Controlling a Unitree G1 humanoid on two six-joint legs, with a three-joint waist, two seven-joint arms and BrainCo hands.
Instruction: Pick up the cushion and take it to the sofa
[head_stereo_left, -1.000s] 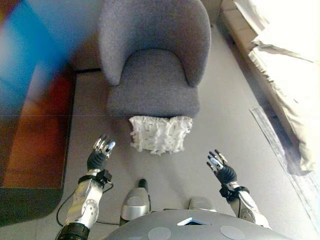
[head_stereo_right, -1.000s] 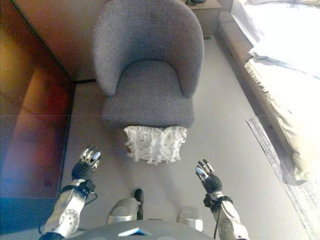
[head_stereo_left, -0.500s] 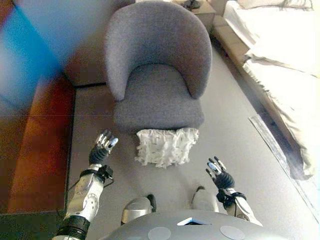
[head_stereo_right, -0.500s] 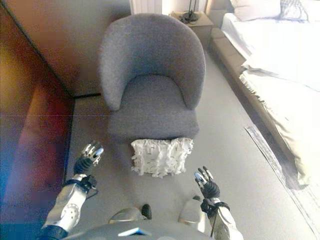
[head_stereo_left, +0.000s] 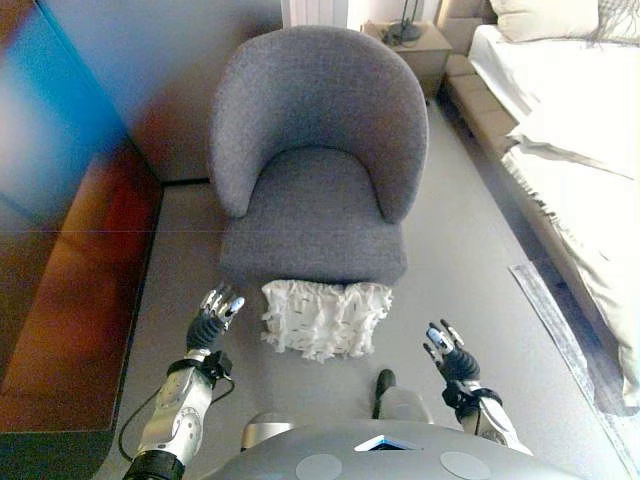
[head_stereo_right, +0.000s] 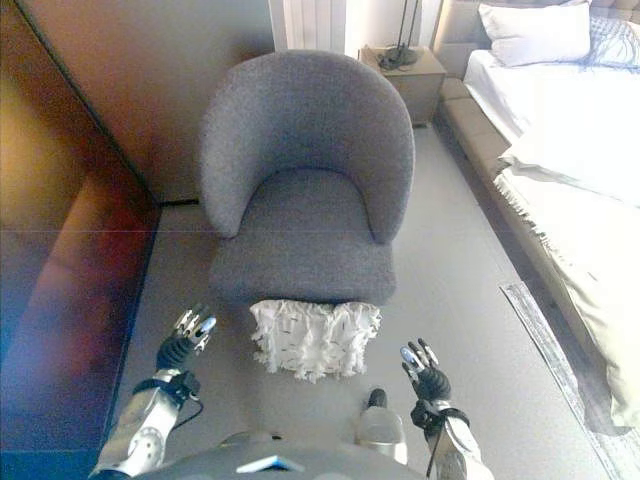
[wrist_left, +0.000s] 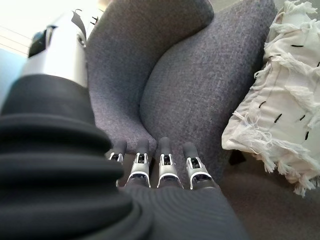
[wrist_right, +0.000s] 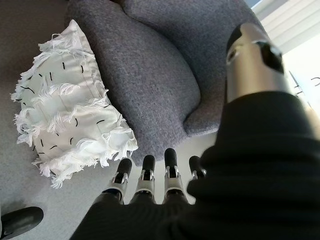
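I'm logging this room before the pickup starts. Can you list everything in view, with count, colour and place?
Cushion: one, white with fringed tufts and short black marks, on the floor, leaning against the armchair's front.
Armchair: one, grey fabric, round-backed, straight ahead, seat empty.
Bed: one, white and cream bedding, along the right side.
Pillows: two, one white and one patterned, at the head of the bed.
Bedside table: one, light wood, behind the armchair, with a dark lamp base on top.
Rug: one, grey, edge showing beside the bed.
Cabinet: one, reddish brown, along the left side.
Left hand: open, held left of the cushion, not touching it.
Right hand: open, held right of the cushion, not touching it.
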